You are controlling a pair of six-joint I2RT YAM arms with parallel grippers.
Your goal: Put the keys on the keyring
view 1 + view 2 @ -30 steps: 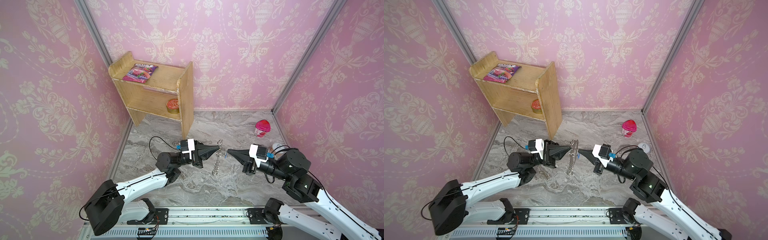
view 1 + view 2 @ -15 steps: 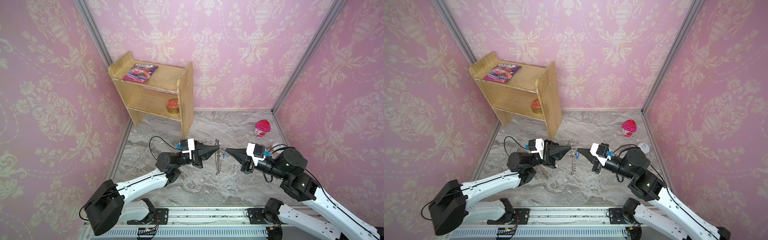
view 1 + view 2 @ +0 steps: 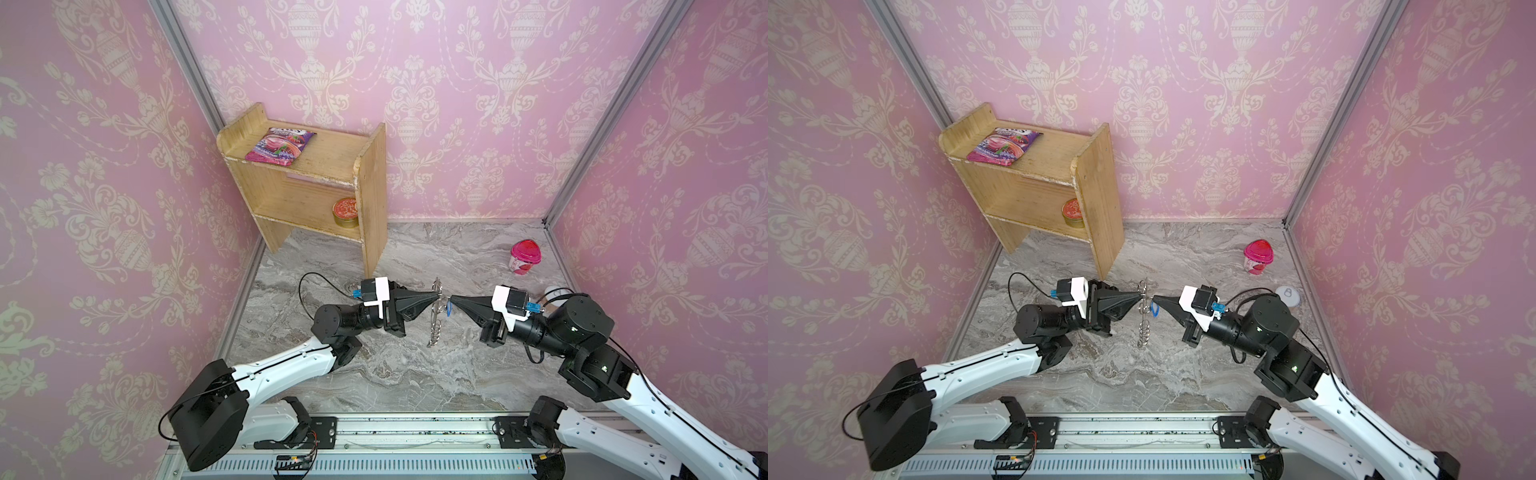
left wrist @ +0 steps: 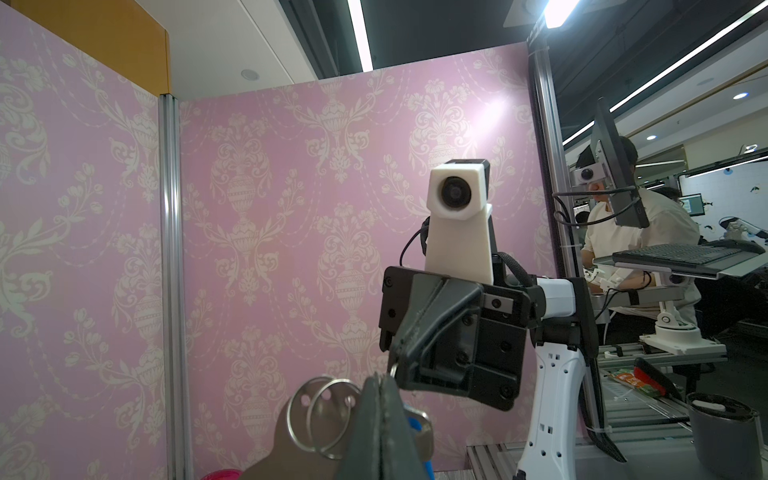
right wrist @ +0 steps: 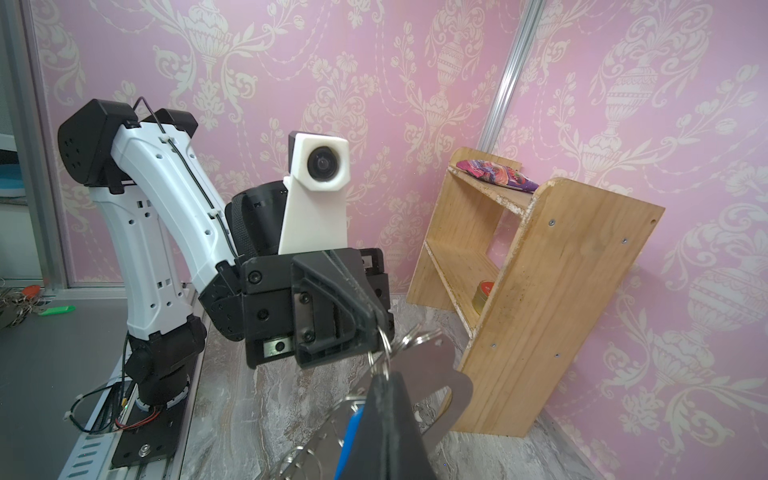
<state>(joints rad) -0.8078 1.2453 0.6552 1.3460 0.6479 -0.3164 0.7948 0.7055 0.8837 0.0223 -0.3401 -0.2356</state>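
The keyring (image 3: 434,320) is a flat grey metal plate that hangs edge-on above the marble floor in both top views (image 3: 1143,322). My left gripper (image 3: 437,296) is shut on its upper end, next to the metal rings (image 4: 320,411). From the right, my right gripper (image 3: 452,298) points at it tip to tip, shut on the keys (image 3: 449,308). Their blue tag (image 5: 351,432) hangs beside the plate (image 5: 440,374). In the left wrist view my left gripper (image 4: 380,379) hides most of the tag (image 4: 415,428). My right gripper (image 5: 384,376) pinches a small silvery ring.
A wooden shelf (image 3: 370,195) stands at the back left with a pink pouch (image 3: 280,144) on top and a red tin (image 3: 347,212) on its lower board. A pink-lidded cup (image 3: 524,257) and a white round object (image 3: 1288,296) sit near the right wall.
My right gripper has edged slightly left toward the plate with the keys. The plate has barely shifted, and my left arm holds still.
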